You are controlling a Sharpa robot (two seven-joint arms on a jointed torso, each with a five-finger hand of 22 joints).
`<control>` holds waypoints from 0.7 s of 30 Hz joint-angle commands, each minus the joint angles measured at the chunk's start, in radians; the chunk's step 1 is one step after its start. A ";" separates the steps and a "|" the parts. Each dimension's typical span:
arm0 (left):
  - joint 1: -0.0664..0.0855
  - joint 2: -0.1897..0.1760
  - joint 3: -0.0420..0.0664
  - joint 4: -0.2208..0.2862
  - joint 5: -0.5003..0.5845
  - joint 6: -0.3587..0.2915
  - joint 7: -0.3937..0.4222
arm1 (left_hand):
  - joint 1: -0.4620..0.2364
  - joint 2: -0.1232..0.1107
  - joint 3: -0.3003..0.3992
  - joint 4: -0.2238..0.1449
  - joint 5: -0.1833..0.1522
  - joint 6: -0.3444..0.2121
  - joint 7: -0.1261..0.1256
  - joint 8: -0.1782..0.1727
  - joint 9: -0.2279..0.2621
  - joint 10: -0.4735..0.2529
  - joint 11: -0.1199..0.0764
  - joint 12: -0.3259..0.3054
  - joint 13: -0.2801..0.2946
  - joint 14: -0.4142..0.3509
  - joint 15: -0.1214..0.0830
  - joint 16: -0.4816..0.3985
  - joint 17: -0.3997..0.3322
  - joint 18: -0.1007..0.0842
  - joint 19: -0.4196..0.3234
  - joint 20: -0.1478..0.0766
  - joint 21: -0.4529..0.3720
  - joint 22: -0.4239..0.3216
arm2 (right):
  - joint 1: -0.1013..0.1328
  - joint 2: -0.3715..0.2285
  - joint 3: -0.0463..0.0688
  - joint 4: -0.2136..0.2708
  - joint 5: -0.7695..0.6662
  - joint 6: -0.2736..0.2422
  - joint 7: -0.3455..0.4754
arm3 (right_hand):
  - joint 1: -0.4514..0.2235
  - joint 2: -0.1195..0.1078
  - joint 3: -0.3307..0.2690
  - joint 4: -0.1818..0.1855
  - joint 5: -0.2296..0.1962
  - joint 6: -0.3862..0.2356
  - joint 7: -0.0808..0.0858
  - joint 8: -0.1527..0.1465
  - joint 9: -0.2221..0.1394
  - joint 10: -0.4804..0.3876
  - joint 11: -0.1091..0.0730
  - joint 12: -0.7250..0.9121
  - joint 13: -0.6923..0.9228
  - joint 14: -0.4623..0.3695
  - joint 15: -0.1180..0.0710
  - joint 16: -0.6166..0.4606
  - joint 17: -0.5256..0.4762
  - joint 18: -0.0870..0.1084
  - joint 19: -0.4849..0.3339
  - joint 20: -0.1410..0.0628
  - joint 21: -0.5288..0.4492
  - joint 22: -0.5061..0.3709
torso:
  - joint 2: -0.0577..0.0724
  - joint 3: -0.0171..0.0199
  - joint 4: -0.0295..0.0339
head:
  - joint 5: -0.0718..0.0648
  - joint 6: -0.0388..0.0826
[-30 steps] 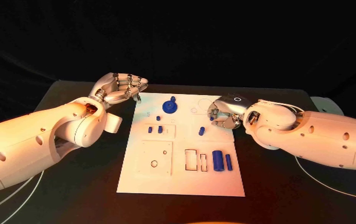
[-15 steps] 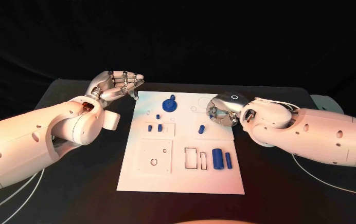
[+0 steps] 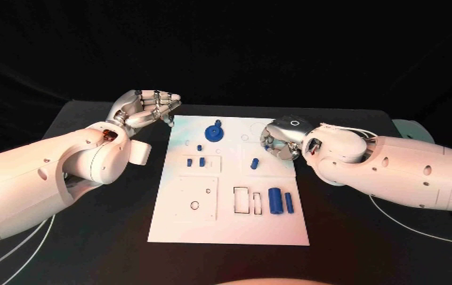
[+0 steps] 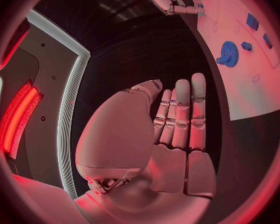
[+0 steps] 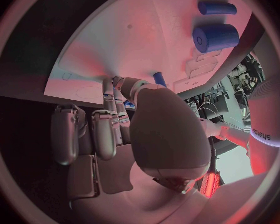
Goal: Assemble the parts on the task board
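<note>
Faint lettering "sharpa" on white robot arm (image 5: 265,132) in right wrist view.

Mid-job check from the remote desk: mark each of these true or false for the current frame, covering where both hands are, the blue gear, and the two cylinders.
1. The left hand is over the black table, off the task board. True.
2. The left hand grips the blue gear. False: the gear lies on the board, apart from that hand.
3. Two blue cylinders lie side by side on the board. True.
4. The right hand hangs beyond the table's edge. False: it is over the board's right side.
</note>
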 commanded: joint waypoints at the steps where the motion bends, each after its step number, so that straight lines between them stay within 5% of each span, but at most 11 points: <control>1: 0.000 0.001 0.001 0.002 0.009 0.004 -0.006 | 0.001 -0.013 0.005 -0.001 0.002 -0.004 0.007 0.004 -0.001 -0.006 0.002 0.002 -0.001 -0.004 0.000 -0.006 -0.002 0.014 -0.004 -0.005 -0.006 -0.002 | -0.008 0.002 -0.006 0.000 -0.031 0.030 -0.034 | -0.020 -0.002 0.007 -0.005 0.000 0.010 -0.002 0.004 0.003 0.012 -0.001 -0.006 0.001 0.054 -0.006 0.003 0.026 0.000 0.021 -0.007 0.006 0.145 | -0.001 -0.0004 0.0003 | -0.001 -0.001; 21: -0.001 0.002 0.001 0.001 0.009 0.007 -0.013 | -0.004 -0.017 0.013 -0.003 0.001 -0.012 0.011 0.002 -0.003 -0.016 0.005 0.003 -0.002 -0.011 0.003 -0.010 -0.005 0.014 -0.009 -0.003 -0.009 -0.003 | -0.003 -0.029 -0.001 0.048 -0.036 -0.117 -0.043 | -0.092 -0.005 0.014 -0.009 -0.073 0.013 -0.010 0.005 0.013 0.029 -0.005 -0.020 -0.009 0.055 -0.009 0.005 0.029 -0.004 0.028 -0.009 0.022 0.158 | -0.001 -0.0008 -0.0001 | -0.003 0.001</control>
